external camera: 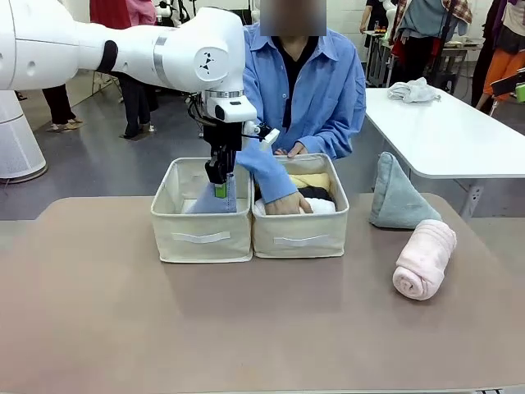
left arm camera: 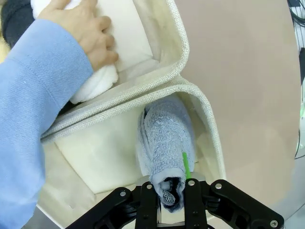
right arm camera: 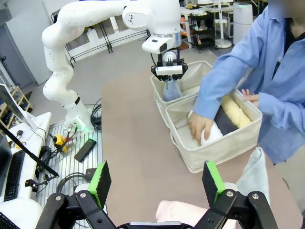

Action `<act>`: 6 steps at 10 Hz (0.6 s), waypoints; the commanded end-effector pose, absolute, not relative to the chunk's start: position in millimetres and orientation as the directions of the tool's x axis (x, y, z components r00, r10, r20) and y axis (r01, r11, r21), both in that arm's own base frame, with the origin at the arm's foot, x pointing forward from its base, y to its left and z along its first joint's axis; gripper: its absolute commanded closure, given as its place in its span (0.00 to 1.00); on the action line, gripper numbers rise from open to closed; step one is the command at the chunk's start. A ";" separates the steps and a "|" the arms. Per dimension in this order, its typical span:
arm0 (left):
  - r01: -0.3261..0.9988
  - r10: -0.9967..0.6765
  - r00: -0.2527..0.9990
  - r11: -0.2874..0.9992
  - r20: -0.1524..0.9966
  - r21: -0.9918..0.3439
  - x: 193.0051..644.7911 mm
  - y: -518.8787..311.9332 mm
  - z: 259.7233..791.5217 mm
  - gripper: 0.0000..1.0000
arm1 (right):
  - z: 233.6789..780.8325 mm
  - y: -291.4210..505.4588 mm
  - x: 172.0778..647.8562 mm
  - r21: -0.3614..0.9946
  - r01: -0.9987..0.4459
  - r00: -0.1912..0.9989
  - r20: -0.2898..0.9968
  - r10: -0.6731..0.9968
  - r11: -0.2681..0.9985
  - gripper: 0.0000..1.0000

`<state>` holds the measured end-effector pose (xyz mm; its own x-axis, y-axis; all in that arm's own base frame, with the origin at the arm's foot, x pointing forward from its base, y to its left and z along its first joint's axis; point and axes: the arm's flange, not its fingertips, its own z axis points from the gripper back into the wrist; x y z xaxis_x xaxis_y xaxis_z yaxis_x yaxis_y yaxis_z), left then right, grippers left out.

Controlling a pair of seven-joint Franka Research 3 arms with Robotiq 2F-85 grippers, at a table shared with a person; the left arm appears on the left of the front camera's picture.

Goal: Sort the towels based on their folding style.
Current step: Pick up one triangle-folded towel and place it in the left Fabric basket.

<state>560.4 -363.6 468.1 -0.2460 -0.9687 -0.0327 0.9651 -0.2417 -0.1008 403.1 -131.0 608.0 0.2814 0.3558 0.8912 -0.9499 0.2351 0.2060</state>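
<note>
In the L-hand beige box: grey-blue cone towel, tip up, wide end down in the corner by the neighbouring box. Clenched on that tip: L pincer, one finger each side, hanging straight down from the white arm into the box.

In the R-hand beige box, touching the first along one wall: three rolls side by side. Yellow roll at the far end, dark roll in the mid, white roll nearest the robot. Resting on the white roll: person's hand, blue sleeve slanting down to it.

On the surface, to the R of the boxes and apart from them: grey-green cone towel, standing upright. Just beside it, nearer the robot: pink roll, lying on its side.

R pincer: released, fingers spread wide, grasping nothing. Hovering above the surface w/ the pink roll low between the fingers, clear of both green pads.

On the separate white surface behind, far R: crumpled white rag.
</note>
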 end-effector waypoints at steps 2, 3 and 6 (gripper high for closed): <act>0.972 -0.978 -0.205 -0.200 -0.027 -0.127 563.7 -369.3 474.5 0.84 | 607.7 -130.9 403.4 0.203 -0.952 0.275 0.896 0.349 0.229 0.00; 0.973 -0.979 -0.200 -0.194 -0.029 -0.128 563.6 -369.7 474.7 0.84 | 607.7 -130.9 403.4 0.203 -0.952 0.275 0.896 0.349 0.229 0.00; 0.972 -0.979 -0.201 -0.195 -0.030 -0.131 563.8 -369.7 474.3 0.28 | 607.7 -130.9 403.4 0.203 -0.952 0.275 0.896 0.349 0.229 0.00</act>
